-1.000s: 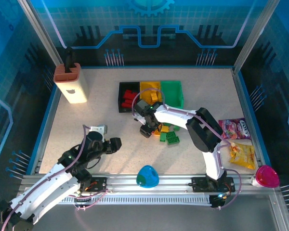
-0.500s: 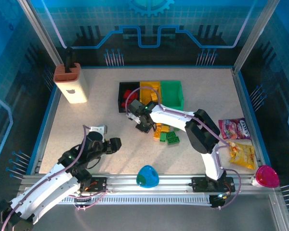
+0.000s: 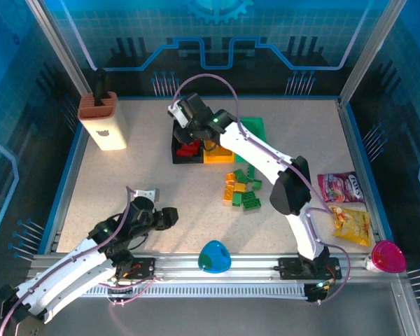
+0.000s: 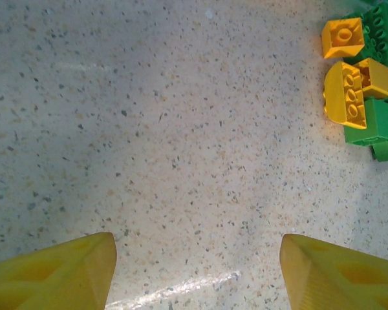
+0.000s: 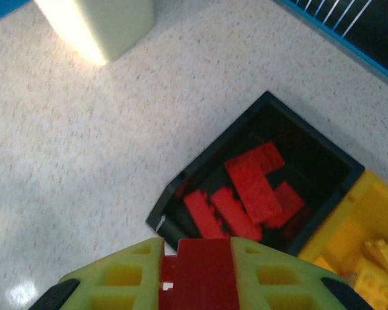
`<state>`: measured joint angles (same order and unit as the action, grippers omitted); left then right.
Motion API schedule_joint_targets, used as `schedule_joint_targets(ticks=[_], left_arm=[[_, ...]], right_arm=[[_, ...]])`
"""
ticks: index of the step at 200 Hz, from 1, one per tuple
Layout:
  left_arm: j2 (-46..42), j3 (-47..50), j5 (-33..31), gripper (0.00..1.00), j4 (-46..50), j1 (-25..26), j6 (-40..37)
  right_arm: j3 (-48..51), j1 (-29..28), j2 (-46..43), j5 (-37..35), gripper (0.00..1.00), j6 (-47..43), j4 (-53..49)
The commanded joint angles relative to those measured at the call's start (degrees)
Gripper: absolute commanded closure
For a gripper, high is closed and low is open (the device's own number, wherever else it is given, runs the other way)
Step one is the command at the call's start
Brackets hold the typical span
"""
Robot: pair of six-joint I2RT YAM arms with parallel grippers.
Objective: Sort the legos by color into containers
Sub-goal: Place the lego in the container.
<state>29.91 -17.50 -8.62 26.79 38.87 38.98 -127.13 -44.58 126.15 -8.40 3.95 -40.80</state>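
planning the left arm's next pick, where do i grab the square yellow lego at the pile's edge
Grip the square yellow lego by two opposite side walls, coming straight down from above: it lies flat with upright, parallel walls. The wall facing bare table is free; a green lego sits against the opposite one, so that finger probably must slip between.

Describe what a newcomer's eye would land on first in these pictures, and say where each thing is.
The right gripper hangs above the black bin, shut on a red brick, with more red bricks lying in the bin below. On the table sits a loose heap of yellow and green bricks, and the left gripper hovers open beside it.
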Motion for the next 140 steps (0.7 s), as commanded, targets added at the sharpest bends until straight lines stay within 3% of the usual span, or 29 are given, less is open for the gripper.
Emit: schedule_joint_targets(ticks=[1, 33, 86, 93, 101, 113, 122, 140], left_arm=[[-0.9, 0.8, -2.0, 0.32, 1.1, 1.6, 2.1], [-2.1, 0.6, -3.5, 0.32, 2.7, 4.0, 3.2], [-3.4, -0.8, -6.9, 0.32, 5.3, 6.9, 4.4], [-3.4, -1.5, -8.0, 0.32, 6.0, 7.4, 3.9], [-3.2, -2.8, -9.5, 0.33, 7.2, 7.9, 3.3], [-2.9, -4.9, -11.6, 0.33, 9.2, 8.3, 1.8], [-2.4, -6.8, -12.4, 0.33, 10.2, 8.4, 0.6], [-0.9, -10.4, -13.3, 0.33, 11.1, 8.4, -2.2]], right_arm=[[-6.7, 1.0, 6.8, 1.5, 0.74, 2.8, -1.8], [-13.6, 2.5, 14.3, 2.6, 0.74, 5.0, -1.8], [-14.0, 3.7, 17.9, 4.0, 0.67, 7.8, 0.7], [-13.9, 3.6, 17.6, 4.5, 0.58, 8.0, 0.9], [-13.5, 3.6, 16.6, 5.3, 0.33, 8.2, 1.5], [-12.7, 3.3, 14.3, 6.4, 0.08, 8.1, 2.5], [-11.0, 2.8, 11.6, 6.6, 0.00, 7.1, 4.0], [-5.0, 1.5, 4.1, 6.1, 0.00, 5.1, 6.8]])
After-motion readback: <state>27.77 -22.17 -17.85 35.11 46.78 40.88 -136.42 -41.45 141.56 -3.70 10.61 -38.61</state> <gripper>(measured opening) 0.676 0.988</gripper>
